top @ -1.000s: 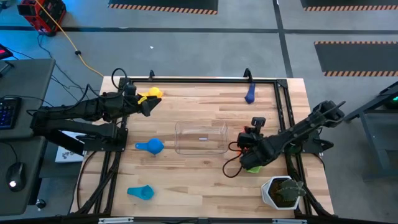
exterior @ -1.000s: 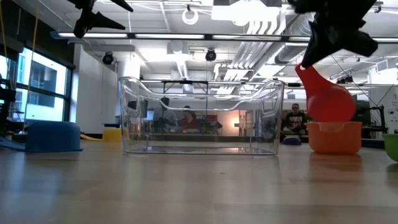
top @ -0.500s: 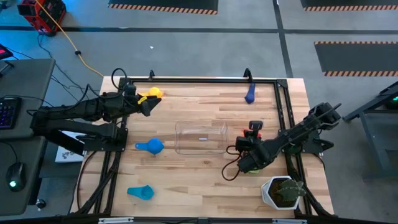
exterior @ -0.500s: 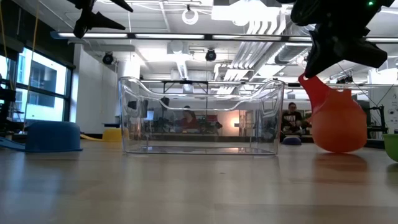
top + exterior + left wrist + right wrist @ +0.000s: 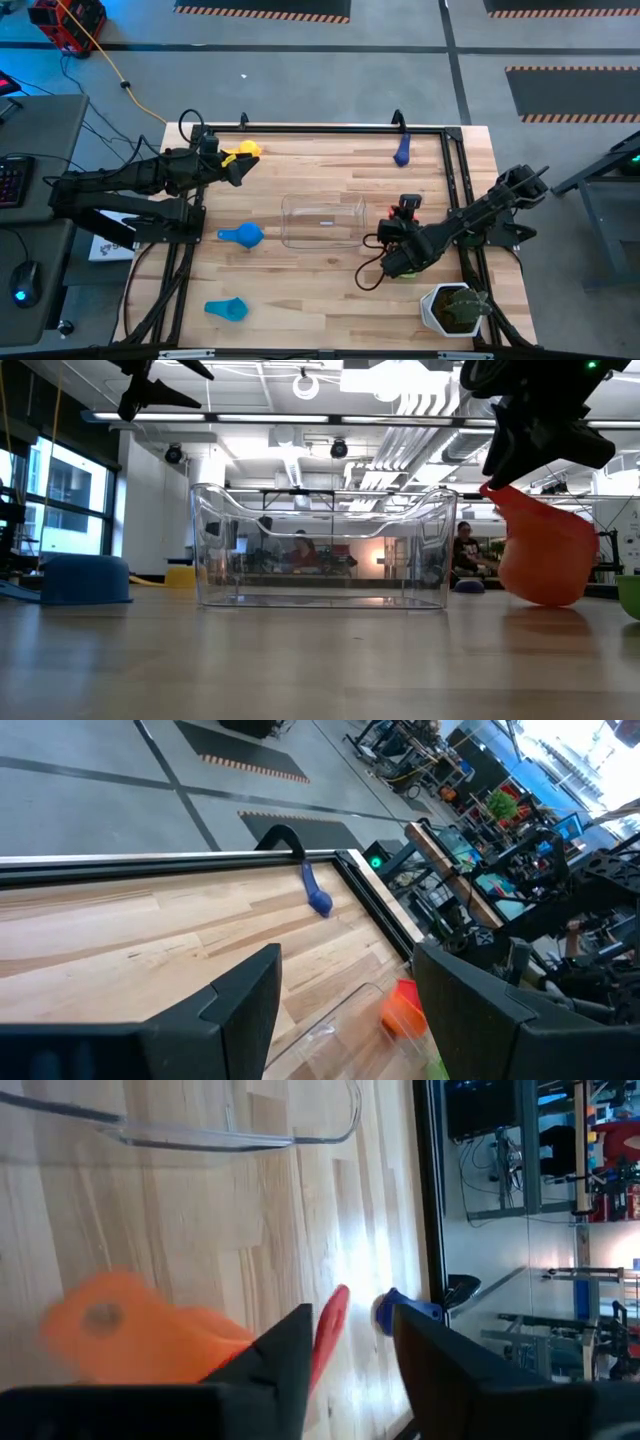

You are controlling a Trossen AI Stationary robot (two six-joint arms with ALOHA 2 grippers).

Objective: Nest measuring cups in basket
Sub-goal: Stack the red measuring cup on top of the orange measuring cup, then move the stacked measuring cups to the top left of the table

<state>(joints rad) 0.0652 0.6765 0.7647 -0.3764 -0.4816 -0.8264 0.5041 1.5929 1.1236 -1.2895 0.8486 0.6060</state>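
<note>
**Q:** Where are you and the cups?

**A:** My right gripper [image 5: 502,478] hangs just off the basket [image 5: 300,235], at about its 4 o'clock. It is opening around the handle of the red cup [image 5: 497,495]. The orange cup [image 5: 545,555] sits tilted around the red bowl, so I judge the two are nested, with the pair resting on the table [image 5: 300,285]. The green cup [image 5: 630,595] sits just beyond, near 5 o'clock. My left gripper [image 5: 240,170] waits with its fingers apart beside the yellow cup [image 5: 246,150], out at the basket's 10 o'clock.

**Q:** And the rest?

**A:** The dark blue cup [image 5: 402,152] lies at 1 o'clock, near the table's far edge. The blue cup [image 5: 243,235] is at 9 o'clock, near the basket wall. The light blue cup [image 5: 226,309] is well apart at 7 o'clock. The basket holds nothing yet.

**Q:** How do you expect these to handle?

**A:** I expect them to be light, stiff and smooth. They won't crush, but a smooth handle can swivel between my fingers, and the tilt suggests this one is doing so. The orange cup rides on the red one only by fit, so a jerk could shake it loose. The clear basket looks light too, so a knock on its rim might shove it.

**Q:** Where is the best place to hold a cup?

**A:** On the short handle, close to the bowl, so the bowl hangs level and the rim is free for nesting.
</note>
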